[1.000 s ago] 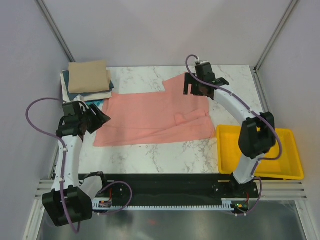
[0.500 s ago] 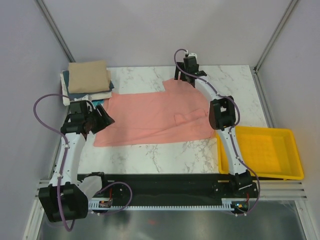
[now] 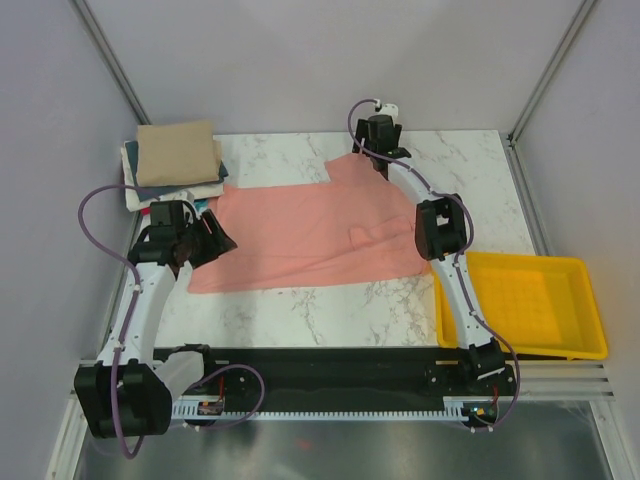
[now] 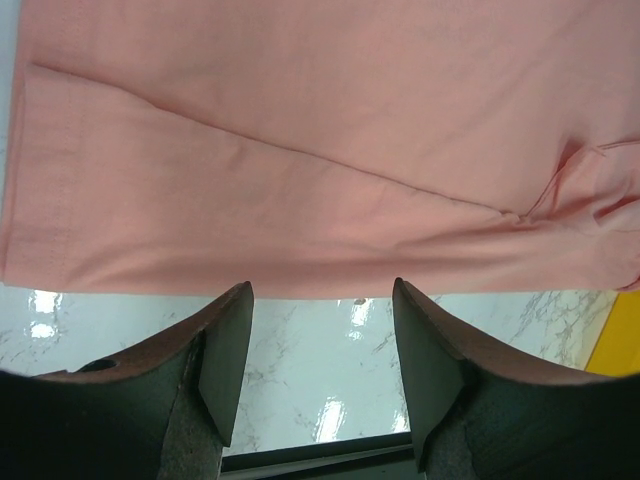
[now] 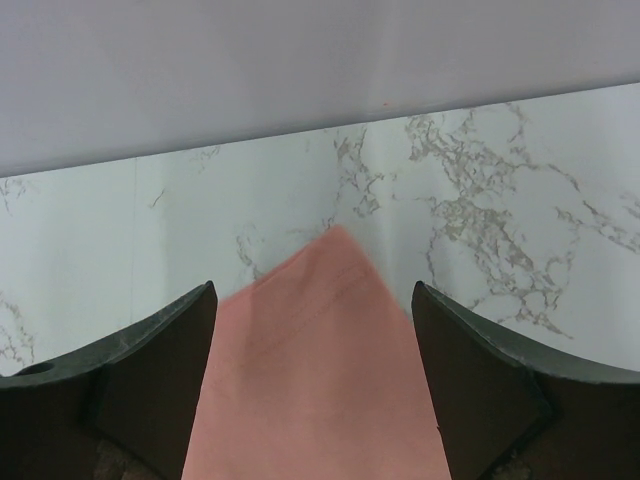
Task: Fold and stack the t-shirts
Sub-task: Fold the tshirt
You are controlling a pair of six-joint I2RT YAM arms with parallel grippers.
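On the surface (image 3: 300, 310) the pink tee (image 3: 290, 235) lies spread flat. To fold it well, I'd pinch low at the sleeve tip and near edge, then lift both evenly. Right end effector (image 5: 315, 330) straddles the far sleeve tip, jaws wide, holding nothing; left end effector (image 4: 320, 330) hovers by the near-left edge, parted, empty.

Right gripper (image 5: 312, 300) gapes, arm outstretched — left gripper (image 4: 320, 300) stands parted.

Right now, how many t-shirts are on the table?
4: pink shirt spread mid-table; tan shirt atop white shirt and teal shirt, far-left corner. More may be hidden.
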